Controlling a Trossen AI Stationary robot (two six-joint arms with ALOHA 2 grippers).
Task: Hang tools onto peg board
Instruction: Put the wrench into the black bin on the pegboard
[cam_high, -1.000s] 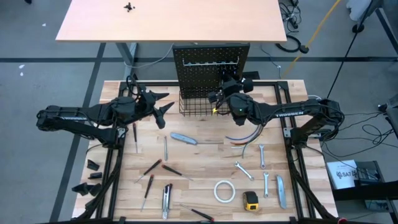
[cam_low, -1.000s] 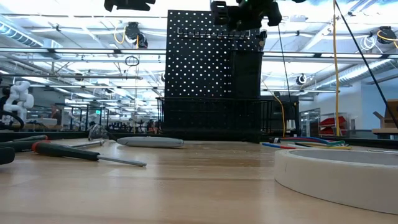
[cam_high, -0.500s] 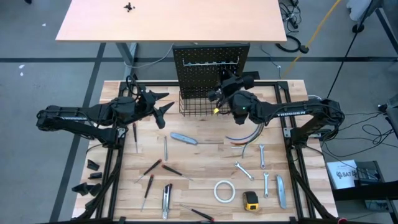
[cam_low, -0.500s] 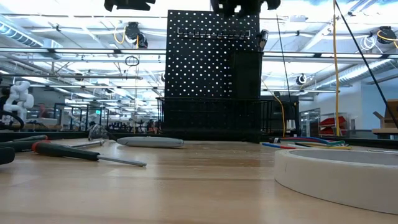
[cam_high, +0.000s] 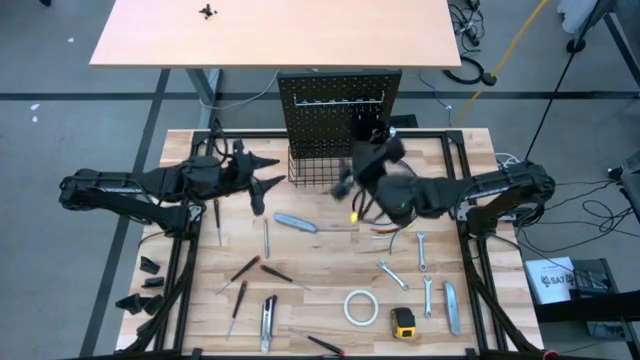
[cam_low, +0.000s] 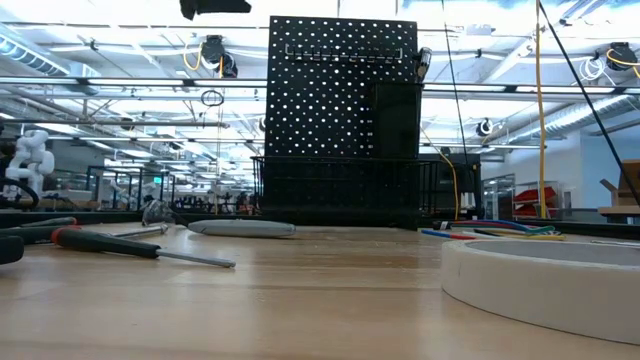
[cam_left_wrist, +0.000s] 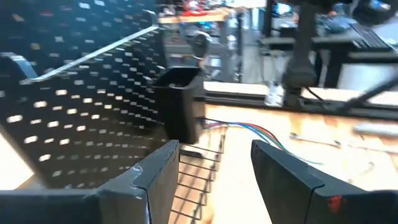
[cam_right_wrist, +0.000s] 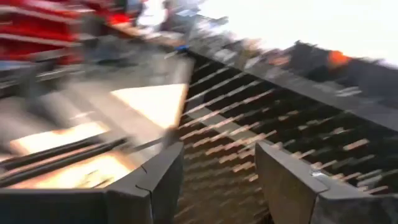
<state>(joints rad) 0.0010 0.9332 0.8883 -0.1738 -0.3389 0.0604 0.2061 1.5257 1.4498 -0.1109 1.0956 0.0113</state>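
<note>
Two grippers, left and right, hang with empty fingers apart before the peg board. Coloured wires lie below the right arm; some writing is legible.

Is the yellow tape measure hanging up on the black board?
No, the yellow tape measure lies flat on the wooden table, near its front edge and far from the black board.

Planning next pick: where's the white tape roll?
High view: the white tape roll lies flat near the table's front edge, right of centre, beside the yellow tape measure.
</note>
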